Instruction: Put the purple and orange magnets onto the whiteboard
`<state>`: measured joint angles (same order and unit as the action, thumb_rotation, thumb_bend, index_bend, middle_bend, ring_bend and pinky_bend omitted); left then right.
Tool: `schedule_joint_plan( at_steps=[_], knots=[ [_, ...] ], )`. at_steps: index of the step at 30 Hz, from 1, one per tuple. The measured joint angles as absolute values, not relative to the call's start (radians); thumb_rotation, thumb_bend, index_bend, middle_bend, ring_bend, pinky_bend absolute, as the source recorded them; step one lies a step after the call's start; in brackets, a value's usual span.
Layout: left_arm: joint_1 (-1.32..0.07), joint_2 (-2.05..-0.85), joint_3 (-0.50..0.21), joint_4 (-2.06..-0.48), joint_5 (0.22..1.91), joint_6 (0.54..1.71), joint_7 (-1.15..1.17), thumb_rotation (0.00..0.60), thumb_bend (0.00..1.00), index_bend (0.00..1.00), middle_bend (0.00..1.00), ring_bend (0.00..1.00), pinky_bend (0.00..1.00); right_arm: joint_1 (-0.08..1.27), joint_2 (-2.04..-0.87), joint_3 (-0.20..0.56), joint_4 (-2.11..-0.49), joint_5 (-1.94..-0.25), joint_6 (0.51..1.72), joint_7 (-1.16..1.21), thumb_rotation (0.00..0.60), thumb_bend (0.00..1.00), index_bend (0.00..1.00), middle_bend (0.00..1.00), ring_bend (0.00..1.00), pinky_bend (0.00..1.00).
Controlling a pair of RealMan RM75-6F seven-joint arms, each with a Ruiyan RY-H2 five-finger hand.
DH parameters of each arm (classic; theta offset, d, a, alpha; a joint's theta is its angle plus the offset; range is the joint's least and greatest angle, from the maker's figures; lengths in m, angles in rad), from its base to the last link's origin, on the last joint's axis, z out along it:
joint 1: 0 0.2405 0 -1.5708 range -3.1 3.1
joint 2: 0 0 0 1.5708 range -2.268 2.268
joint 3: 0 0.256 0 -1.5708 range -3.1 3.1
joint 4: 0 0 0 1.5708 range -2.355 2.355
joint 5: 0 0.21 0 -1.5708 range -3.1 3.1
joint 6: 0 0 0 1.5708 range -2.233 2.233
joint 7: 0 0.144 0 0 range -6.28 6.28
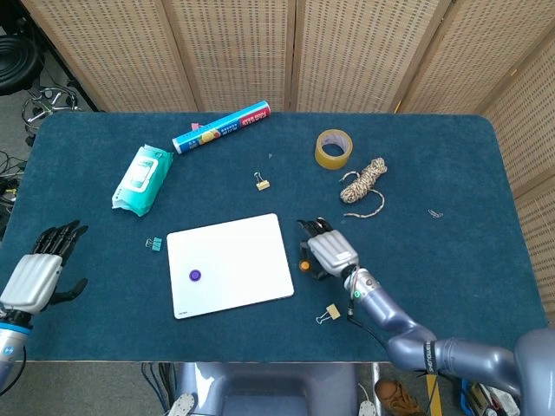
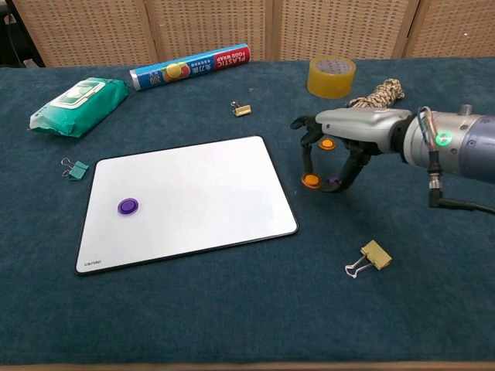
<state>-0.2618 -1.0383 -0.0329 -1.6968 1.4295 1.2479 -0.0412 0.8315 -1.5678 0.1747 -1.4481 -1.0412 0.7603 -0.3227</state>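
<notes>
The right hand [image 2: 340, 143] pinches an orange magnet [image 2: 311, 180] just right of the whiteboard [image 2: 193, 193]. The left hand [image 1: 39, 269] hangs with fingers apart, holding nothing.

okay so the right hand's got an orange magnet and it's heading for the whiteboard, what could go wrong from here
The right hand pinches the orange magnet only at its fingertips, off the whiteboard's right edge, so it might slip out and land on the cloth. The purple magnet and the other orange magnet lie right under that hand; a low pass could knock them aside.
</notes>
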Motion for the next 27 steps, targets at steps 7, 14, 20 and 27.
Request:
schedule_joint_plan(
  at_steps=[7,14,20,27],
  knots=[
    [-0.260,-1.033,-0.031,-1.698,1.434,1.249,-0.048,0.600,0.31,0.02,0.00,0.00,0.00,0.854,-1.618,0.164,-1.473,-1.017,0.777,-0.366,0.600,0.39,0.52,0.00,0.00,0.00],
    [-0.260,-1.031,-0.031,-1.699,1.435,1.247,-0.052,0.600,0.31,0.02,0.00,0.00,0.00,0.875,-1.665,0.161,-1.479,-0.985,0.795,-0.399,0.600,0.39,0.52,0.00,0.00,0.00],
    [-0.260,-1.032,-0.030,-1.699,1.436,1.247,-0.051,0.600,0.31,0.02,0.00,0.00,0.00,0.890,-1.700,0.159,-1.456,-0.960,0.802,-0.416,0.600,0.39,0.52,0.00,0.00,0.00],
    [-0.260,-1.033,-0.031,-1.699,1.433,1.248,-0.047,0.600,0.31,0.02,0.00,0.00,0.00,0.900,-1.722,0.151,-1.446,-0.945,0.807,-0.431,0.600,0.39,0.35,0.00,0.00,0.00]
  ],
)
